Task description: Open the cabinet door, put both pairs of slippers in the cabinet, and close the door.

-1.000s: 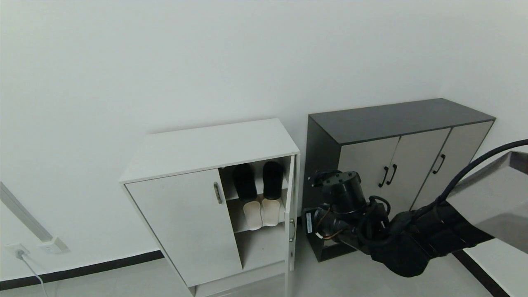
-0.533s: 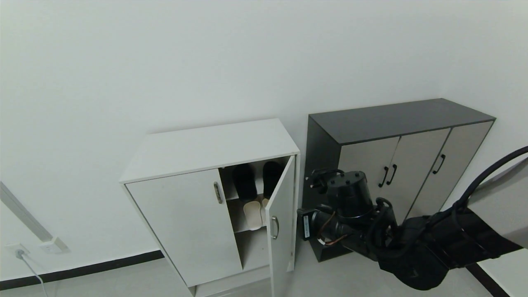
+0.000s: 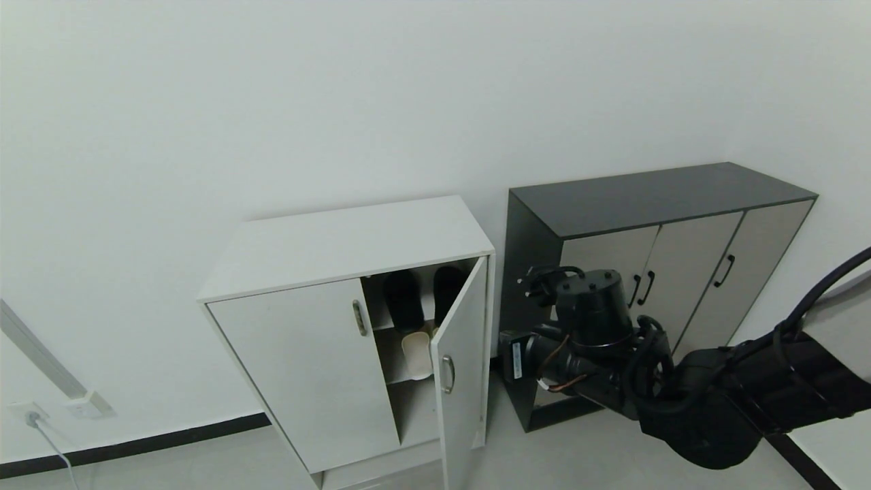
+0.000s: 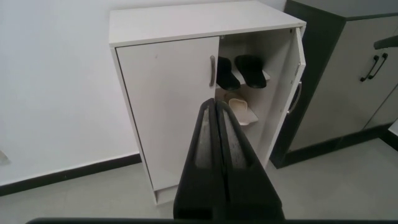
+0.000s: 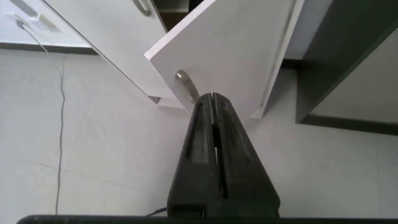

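Observation:
The white cabinet (image 3: 340, 245) stands against the wall with its left door shut and its right door (image 3: 459, 340) about half open, handle (image 3: 447, 374) facing out. A black pair of slippers (image 3: 403, 299) lies on the upper shelf and a beige slipper (image 3: 416, 354) shows on the shelf below, its mate behind the door. My right arm (image 3: 585, 340) is just right of the door. My right gripper (image 5: 213, 99) is shut and empty, tip close to the door handle (image 5: 185, 87). My left gripper (image 4: 216, 124) is shut and empty, well back from the cabinet (image 4: 168, 81).
A dark cabinet (image 3: 653, 204) with grey doors stands directly right of the white one. A wall socket with a cable (image 3: 27, 414) is low on the left wall. Bare floor (image 5: 112, 162) lies in front of both cabinets.
The right door has swung from fully open to about half open, now covering one beige slipper. My right arm has shifted up and to the right.

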You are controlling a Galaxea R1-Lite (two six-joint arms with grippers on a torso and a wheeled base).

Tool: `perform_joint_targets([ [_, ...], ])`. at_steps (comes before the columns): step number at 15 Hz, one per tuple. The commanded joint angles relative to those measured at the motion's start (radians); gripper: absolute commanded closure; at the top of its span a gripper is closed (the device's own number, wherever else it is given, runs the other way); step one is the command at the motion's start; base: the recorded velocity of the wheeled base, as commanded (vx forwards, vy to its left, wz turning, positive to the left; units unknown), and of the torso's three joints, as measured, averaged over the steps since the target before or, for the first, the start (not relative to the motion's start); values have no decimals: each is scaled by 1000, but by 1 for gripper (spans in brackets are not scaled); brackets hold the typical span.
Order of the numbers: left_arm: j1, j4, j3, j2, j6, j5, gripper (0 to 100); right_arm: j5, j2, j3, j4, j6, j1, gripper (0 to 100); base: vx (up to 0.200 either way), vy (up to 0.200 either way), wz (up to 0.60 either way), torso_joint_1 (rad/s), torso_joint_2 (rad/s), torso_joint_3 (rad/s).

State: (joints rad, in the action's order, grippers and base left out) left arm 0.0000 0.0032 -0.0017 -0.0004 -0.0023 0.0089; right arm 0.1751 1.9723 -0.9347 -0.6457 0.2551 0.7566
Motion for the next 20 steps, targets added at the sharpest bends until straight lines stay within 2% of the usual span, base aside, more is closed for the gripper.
perform_joint_targets([
  [1, 0, 0, 0, 0, -1, 0, 100, 0, -9, 7, 0, -4, 0, 100, 0, 0, 600, 2, 2, -2],
  [4, 0, 0, 0, 0, -1, 0, 100, -5, -21, 36, -2, -11, -5, 100, 0, 0, 600, 4, 1, 2],
  [8, 0, 0, 0, 0, -1, 0, 100, -8, -27, 56, -3, -27, -17, 100, 0, 0, 0, 0, 0, 0],
  [13, 0, 0, 0, 0, -1, 0, 100, 4, -93, 128, 29, -148, -82, 100, 0, 0, 0, 0, 0, 0],
  [17, 0, 0, 0, 0, -1, 0, 100, 4, -38, 154, 55, -160, -99, 100, 0, 0, 0, 0, 0, 0],
  [20, 0, 1, 0, 0, -1, 0, 100, 4, -6, 162, 52, -162, -95, 100, 200, 0, 0, -3, 6, 2],
])
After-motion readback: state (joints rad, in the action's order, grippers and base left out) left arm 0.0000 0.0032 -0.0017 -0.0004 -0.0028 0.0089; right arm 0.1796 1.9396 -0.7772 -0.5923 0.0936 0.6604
